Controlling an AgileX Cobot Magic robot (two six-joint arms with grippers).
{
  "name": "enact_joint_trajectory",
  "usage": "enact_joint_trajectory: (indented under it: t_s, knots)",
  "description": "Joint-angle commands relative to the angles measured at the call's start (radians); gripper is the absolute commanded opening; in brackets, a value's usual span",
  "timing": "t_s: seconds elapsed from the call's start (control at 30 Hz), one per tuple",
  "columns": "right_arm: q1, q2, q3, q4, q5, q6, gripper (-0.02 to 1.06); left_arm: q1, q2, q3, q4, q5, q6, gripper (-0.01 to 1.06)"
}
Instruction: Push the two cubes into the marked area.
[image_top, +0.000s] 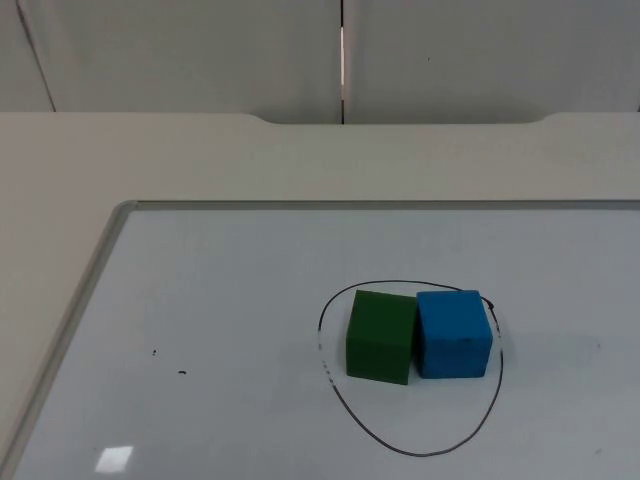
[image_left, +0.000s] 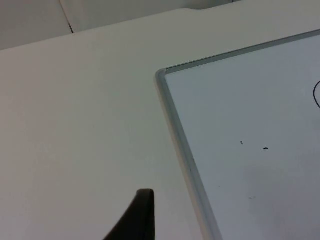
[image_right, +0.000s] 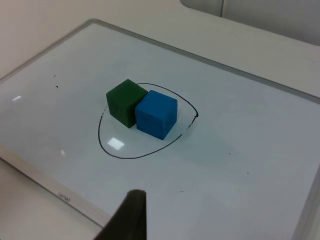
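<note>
Take the drawn ring (image_top: 335, 395) on the whiteboard (image_top: 200, 300) as your landmark. The green cube (image_top: 381, 336) and the blue cube (image_top: 454, 333) both sit inside it, touching side by side in the ring's far half, the green one toward the left arm's side. By the look of it, the pushing is done.

What remains, as I judge it, is a check and a clean retreat. The blue cube's outer edge lies close to the ring on the right arm's side; from the right wrist view it seems to be within the line, though the angle leaves that margin hard to judge. If you think it is over, nudge it gently toward the ring's centre with a flat, low push along the board, and let the green cube ride along with it instead of striking it separately. Otherwise leave the cubes alone and keep both arms away from the ring, so nothing is knocked out.

The left claw (image_left: 137, 220) hangs over the bare bench (image_left: 75, 125), well away from the ring and just outside the whiteboard's corner; it waits. The right claw (image_right: 131, 217) hangs above the whiteboard's near edge, apart from the ring. Each shows a single black fingertip, touching and holding nothing; you cannot tell how far either is open.
</note>
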Motion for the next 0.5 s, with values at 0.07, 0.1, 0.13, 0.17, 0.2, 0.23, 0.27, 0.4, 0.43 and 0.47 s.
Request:
enact_joint_trajectory:
  t_s: [0.07,0.1,0.13,0.17,0.2,0.23,0.27,0.4,0.43,0.47]
  knots:
    - [-0.003,-0.003,0.01,-0.002,0.001,0.008,1.05,0.005,-0.004,0.004,0.001,-0.003,0.002,1.05]
    - [-0.003,-0.003,0.01,-0.002,0.001,0.008,1.05,0.005,-0.004,0.004,0.001,-0.003,0.002,1.05]
    - [-0.003,-0.003,0.01,-0.002,0.001,0.008,1.05,0.005,-0.004,0.004,0.001,-0.003,0.002,1.05]
    - [-0.003,-0.003,0.01,-0.002,0.001,0.008,1.05,0.005,-0.004,0.004,0.001,-0.003,0.002,1.05]
    - [-0.003,-0.003,0.01,-0.002,0.001,0.008,1.05,0.005,-0.004,0.004,0.001,-0.003,0.002,1.05]
    - [-0.003,-0.003,0.01,-0.002,0.001,0.008,1.05,0.005,-0.004,0.004,0.001,-0.003,0.002,1.05]
    - [-0.003,-0.003,0.01,-0.002,0.001,0.008,1.05,0.005,-0.004,0.004,0.001,-0.003,0.002,1.05]
    - [-0.003,-0.003,0.01,-0.002,0.001,0.008,1.05,0.005,-0.004,0.004,0.001,-0.003,0.002,1.05]
    - [-0.003,-0.003,0.01,-0.002,0.001,0.008,1.05,0.005,-0.004,0.004,0.001,-0.003,0.002,1.05]
    - [-0.003,-0.003,0.01,-0.002,0.001,0.008,1.05,0.005,-0.004,0.004,0.001,-0.003,0.002,1.05]
